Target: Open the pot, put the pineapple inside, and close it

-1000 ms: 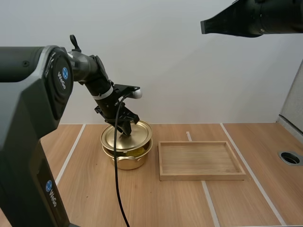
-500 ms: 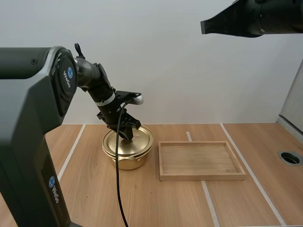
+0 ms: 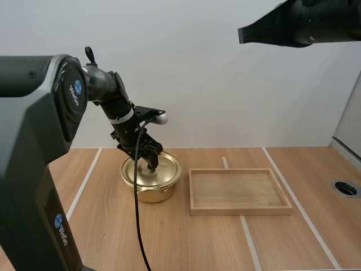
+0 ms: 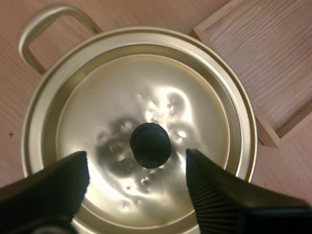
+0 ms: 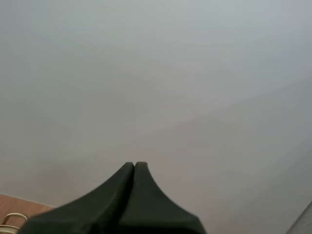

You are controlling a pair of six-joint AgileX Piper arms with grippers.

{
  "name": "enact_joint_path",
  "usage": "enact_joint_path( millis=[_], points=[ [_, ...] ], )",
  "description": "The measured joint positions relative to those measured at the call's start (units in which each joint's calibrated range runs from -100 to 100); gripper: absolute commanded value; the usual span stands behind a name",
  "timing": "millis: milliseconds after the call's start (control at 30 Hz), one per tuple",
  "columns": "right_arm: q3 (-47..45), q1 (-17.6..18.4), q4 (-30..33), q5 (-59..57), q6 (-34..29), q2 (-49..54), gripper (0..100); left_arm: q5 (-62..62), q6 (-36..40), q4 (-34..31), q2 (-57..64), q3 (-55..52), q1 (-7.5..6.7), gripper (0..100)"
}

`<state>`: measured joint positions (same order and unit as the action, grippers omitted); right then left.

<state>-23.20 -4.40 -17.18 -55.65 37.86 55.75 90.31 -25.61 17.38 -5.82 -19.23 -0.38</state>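
1. The gold pot stands on the wooden table, towards its left side and just beside the left end of the wooden tray.
2. The lid sits flat on the pot, its edge level all the way round, so whatever is inside is hidden.
3. The left gripper comes down at a slant from the left arm and hangs right over the middle of the lid.
4. From the left wrist view, the left gripper is spread wide. One finger is on one side of the black knob and the other finger is on the far side of it.
5. There is bare lid between each finger and the knob, so the fingers have hold of nothing.
6. One loop handle of the pot sticks out over the table, and a corner of the tray lies close by the pot's rim.
7. The right gripper is held high in the air, well above and beyond the tray and far from the pot.
8. In its own view, the right gripper has its fingers pressed together into one dark wedge, with nothing between them.
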Motion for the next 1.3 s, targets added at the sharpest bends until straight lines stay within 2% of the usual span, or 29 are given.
enact_joint_path(
  millis=[267, 367, 533, 667, 833, 933, 1067, 1167, 1300],
  points=[
    [0.0, 0.0, 0.0, -0.37, 0.0, 0.0, 0, -0.25, 2.69, 0.66, 8.32, 13.0, 0.0, 100],
    [0.0, 0.0, -0.41, -0.56, 0.0, 0.0, 0, -3.69, 3.85, 3.24, 14.13, 18.17, 0.15, 100],
    [0.0, 0.0, -0.54, -0.67, 0.0, 0.0, 0, -15.27, 4.3, 15.38, 29.93, 19.95, 2.85, 100],
    [0.0, 0.0, -0.95, 0.24, -0.89, 0.0, 0, -28.93, 4.42, 18.41, 41.0, 17.69, 4.71, 100],
    [0.0, 0.0, -0.01, -8.11, -12.2, 0.0, 0, -45.2, 4.54, 18.89, 55.39, 6.56, 6.95, 100],
    [-2.35, 0.0, 2.56, -6.14, -17.58, 1.02, 0, -54.38, 4.54, 18.89, 63.9, -3.62, 7.72, 100],
    [-11.11, 0.0, 5.52, 11.82, -18.86, 5.75, 0, -64.2, 4.57, 18.89, 73.47, -21.15, 8.05, 100],
    [-20.57, 0.0, 6.26, 27.88, -16.38, 11.69, 0, -71.55, 4.57, 18.89, 79.17, -33.21, 8.05, 100],
    [-34.39, 0.0, 6.58, 41.66, -13.91, 19.01, 0, -74.86, 3.29, 18.79, 83.6, -44.39, 8.05, 100]
  ],
)
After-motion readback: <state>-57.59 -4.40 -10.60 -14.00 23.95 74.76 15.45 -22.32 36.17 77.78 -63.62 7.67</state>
